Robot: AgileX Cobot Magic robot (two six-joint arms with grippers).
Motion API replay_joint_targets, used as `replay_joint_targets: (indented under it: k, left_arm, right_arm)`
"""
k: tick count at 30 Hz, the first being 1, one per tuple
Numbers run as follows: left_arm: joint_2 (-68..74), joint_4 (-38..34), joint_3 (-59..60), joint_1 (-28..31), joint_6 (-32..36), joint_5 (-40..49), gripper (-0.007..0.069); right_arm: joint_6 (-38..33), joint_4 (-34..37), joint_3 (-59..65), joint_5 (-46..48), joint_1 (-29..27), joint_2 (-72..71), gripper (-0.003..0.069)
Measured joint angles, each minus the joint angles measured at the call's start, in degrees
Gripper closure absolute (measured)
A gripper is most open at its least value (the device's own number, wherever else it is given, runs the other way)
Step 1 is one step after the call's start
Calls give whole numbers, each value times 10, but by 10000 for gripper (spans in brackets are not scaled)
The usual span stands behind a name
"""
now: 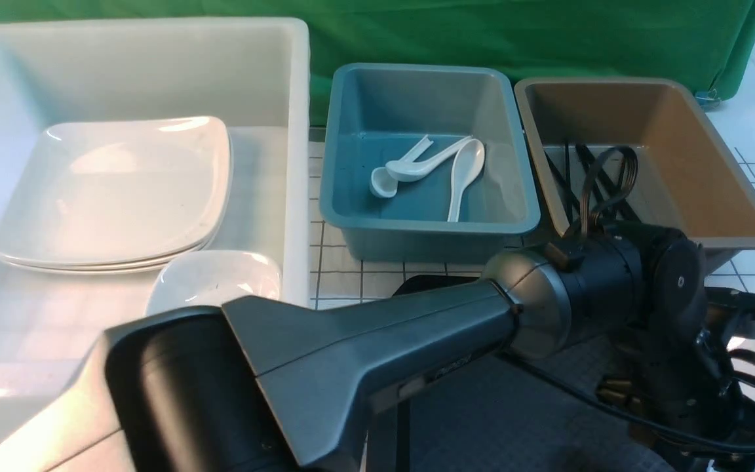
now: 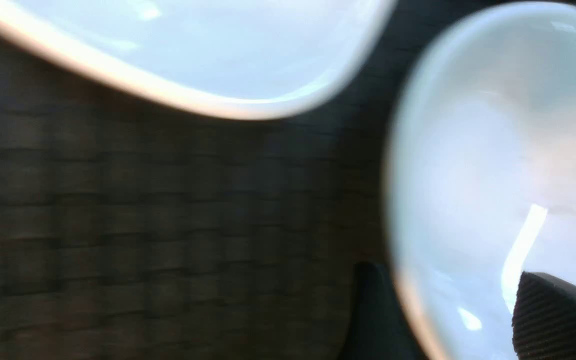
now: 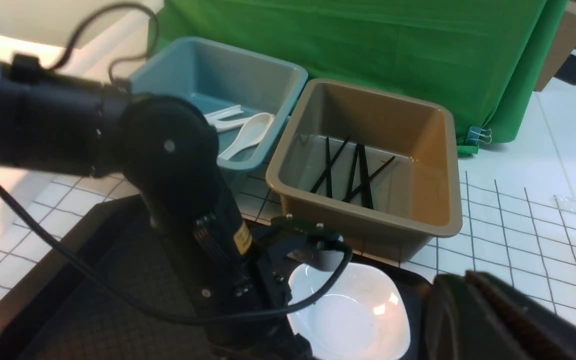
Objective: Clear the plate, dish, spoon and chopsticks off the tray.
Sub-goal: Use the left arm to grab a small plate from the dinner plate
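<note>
The left pincer [image 2: 468, 320] hangs low over the black tray [image 3: 68, 280]. Its two fingers [image 2: 558, 320] stand wide apart, so it is open. The rim of a small white dish [image 3: 363, 320] sits right between those fingers. So the dish is under the pincer and partly inside its mouth. I think the pincer does not squeeze it yet. The close-up picture is blurry, so I cannot tell if a finger touches it.

A second white thing [image 2: 193, 50] lies on the tray just beside the pincer, a little past the dish. Only its round edge shows, so I cannot tell if it is a plate or another dish.

The right pincer [image 3: 473, 300] is held high above the table, well away from the dish. It is closed and holds nothing.

A lot looks done. Well off to the left pincer's left, the big white bin [image 1: 154, 52] holds a stack of plates [image 1: 115, 190]. Out past the pincer, the blue-green bin [image 1: 417, 92] holds white spoons [image 1: 466, 174]. The brown bin [image 1: 679, 131] next to it holds black chopsticks [image 3: 353, 175]. I see no spoon or chopsticks on the part of the tray that shows, but the arm hides much of it.

What is left, I think, is to pinch the dish, lift it and carry it to the white bin. Then comes the second white thing.
</note>
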Motion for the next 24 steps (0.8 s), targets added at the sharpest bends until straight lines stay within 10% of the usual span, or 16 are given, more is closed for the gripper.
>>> replay_joint_targets:
  k: [17, 24]
  left_arm:
    - [44, -66, -3, 0, -15, -63, 261]
    - [51, -77, -5, 0, -22, -63, 426]
  right_arm:
    - [1, 0, 0, -4, 0, -1, 649]
    - [1, 0, 0, -4, 0, -1, 643]
